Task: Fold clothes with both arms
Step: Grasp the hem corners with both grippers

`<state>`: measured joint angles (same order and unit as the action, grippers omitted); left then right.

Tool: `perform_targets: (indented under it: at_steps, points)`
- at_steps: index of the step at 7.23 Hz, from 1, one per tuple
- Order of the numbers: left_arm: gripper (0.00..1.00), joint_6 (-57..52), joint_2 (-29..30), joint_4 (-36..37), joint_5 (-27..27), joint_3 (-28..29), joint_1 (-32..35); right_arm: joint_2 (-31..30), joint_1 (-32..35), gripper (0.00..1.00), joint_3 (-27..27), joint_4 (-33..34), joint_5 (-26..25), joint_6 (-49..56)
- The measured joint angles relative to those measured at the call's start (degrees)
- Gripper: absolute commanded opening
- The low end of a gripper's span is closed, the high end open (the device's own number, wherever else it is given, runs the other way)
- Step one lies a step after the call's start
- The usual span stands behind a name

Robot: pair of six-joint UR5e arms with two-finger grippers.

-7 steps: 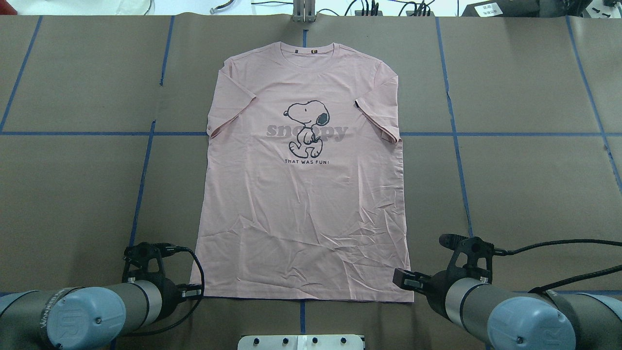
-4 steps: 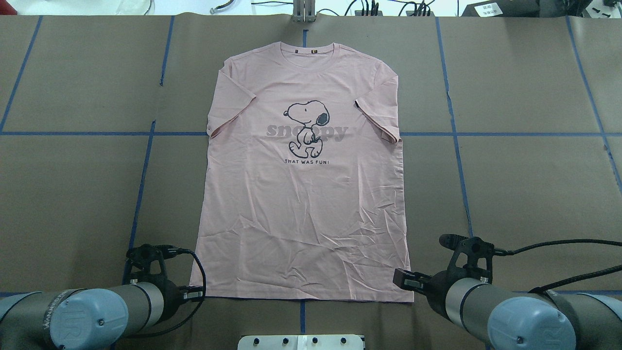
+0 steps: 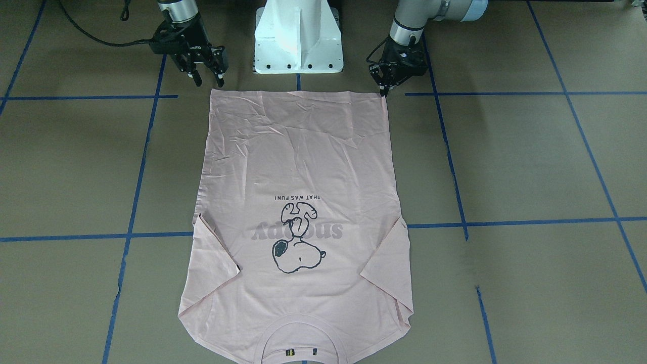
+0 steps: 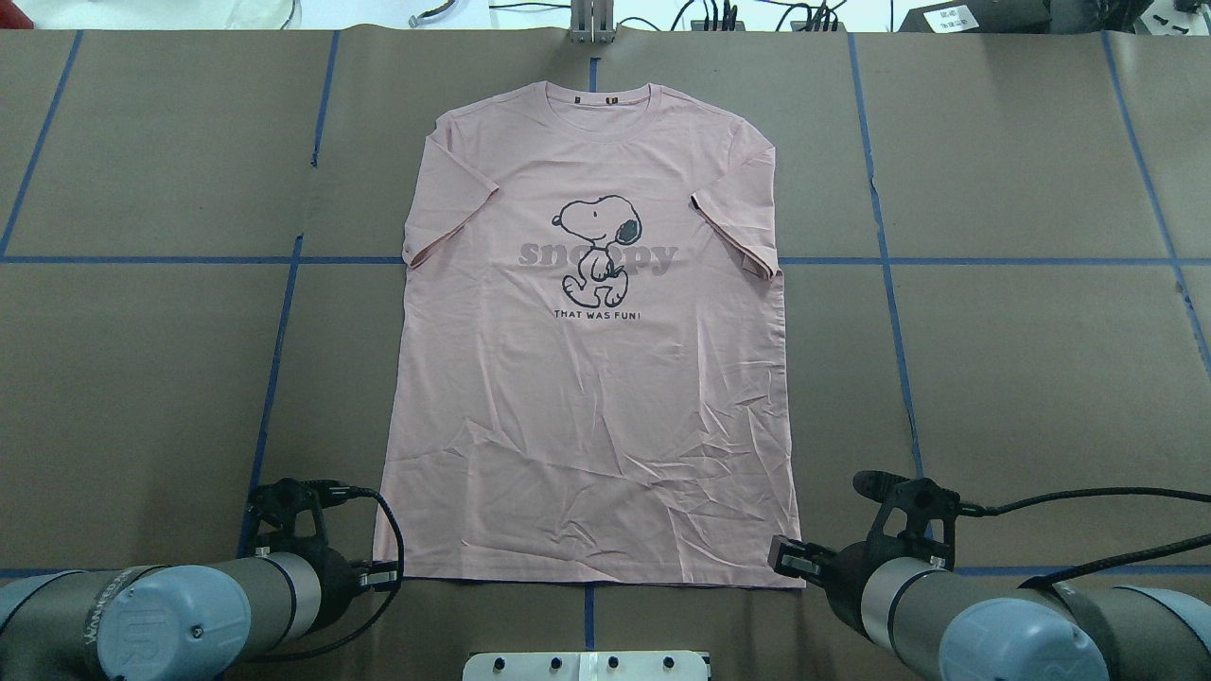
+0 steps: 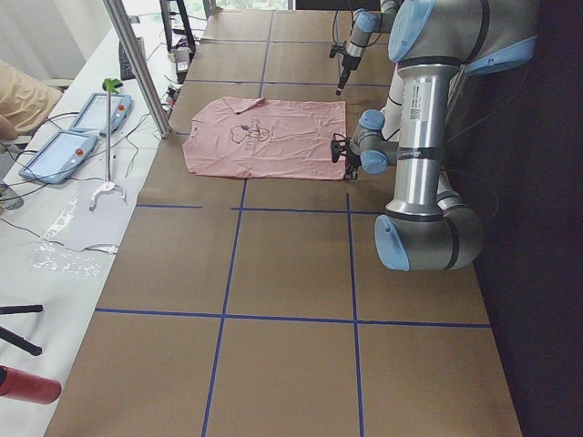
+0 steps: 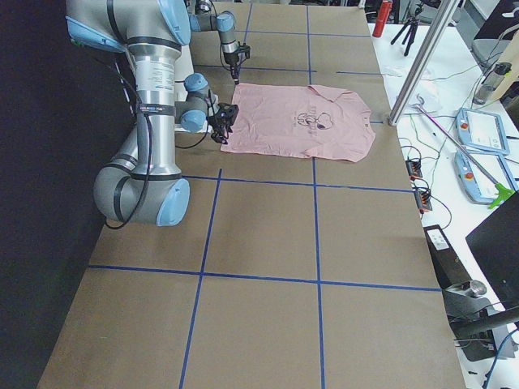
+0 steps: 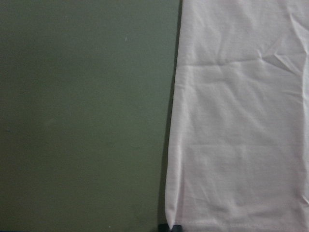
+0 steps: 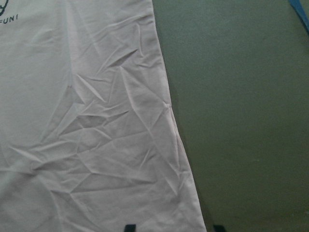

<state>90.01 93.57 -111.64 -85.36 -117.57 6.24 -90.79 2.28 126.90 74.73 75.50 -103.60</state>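
A pale pink T-shirt (image 4: 596,416) lies flat and print-up on the brown-papered desk (image 4: 1022,378), collar away from the robot. Its cartoon beagle (image 4: 598,248) is printed across grey "snoopy" lettering. Both arms reach low to the hem nearest the white pedestal (image 3: 298,40). The left gripper (image 3: 383,89) sits at one hem corner, jaws clenched close together; whether cloth is caught between them cannot be told. The right gripper (image 3: 207,80) hovers at the other corner, jaws released wide, straddling the shirt's side edge.

2 facing exterior views share the T-shirt (image 4: 596,378); wrist cameras close above.
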Motion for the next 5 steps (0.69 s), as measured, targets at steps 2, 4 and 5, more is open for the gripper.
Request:
perform_targets:
  at_steps: [2,4,5]
  points:
    - [0.00,-0.01,0.75,0.02,-0.06,-0.17,0.00,0.24,-2.88,0.48,-1.09,2.06,-3.03,-4.14]
    - [0.00,0.05,1.20,0.02,-0.07,-0.44,-0.01,0.35,-3.76,0.48,-2.77,2.39,-3.84,-4.86]
    - [0.00,0.07,1.23,0.02,-0.07,-0.51,-0.05,0.40,-3.94,0.49,-3.44,2.42,-3.92,-4.92]
